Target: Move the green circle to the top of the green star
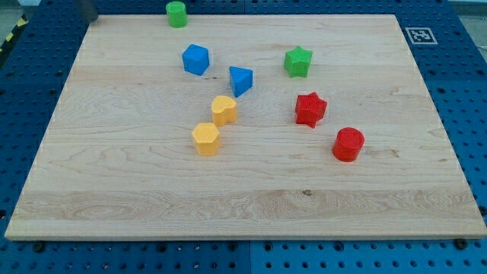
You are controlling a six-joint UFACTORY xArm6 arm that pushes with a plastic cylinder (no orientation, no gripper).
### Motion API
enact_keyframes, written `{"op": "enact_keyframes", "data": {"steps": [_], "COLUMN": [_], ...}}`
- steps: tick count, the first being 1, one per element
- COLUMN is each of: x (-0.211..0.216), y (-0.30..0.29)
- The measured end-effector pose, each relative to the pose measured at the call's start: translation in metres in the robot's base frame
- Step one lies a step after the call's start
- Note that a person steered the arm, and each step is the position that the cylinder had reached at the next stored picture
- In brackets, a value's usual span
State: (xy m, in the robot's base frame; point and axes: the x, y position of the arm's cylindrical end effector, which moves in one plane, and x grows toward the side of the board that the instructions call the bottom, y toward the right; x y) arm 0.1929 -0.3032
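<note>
Green circle (176,14) at board's top edge, tip in sight

Pale wooden board on a blue perforated bench.

A light-grained rectangular wooden board (251,205) fills most of the view, its planks running from the view's left to the view's right, with a small dark knot near the lower middle. It lies on a blue metal table top (468,99) dotted with rows of holes, which shows on every side of it. A white square tag with a black marker pattern (420,35) sits at the board's upper right corner. A yellow-and-black striped strip (11,38) crosses the upper left corner. Lighting is even and soft.
</note>
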Motion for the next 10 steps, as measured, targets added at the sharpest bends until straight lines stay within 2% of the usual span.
{"op": "enact_keyframes", "data": {"steps": [8, 10], "x": [-0.001, -0.002], "y": [0.035, 0.085]}}
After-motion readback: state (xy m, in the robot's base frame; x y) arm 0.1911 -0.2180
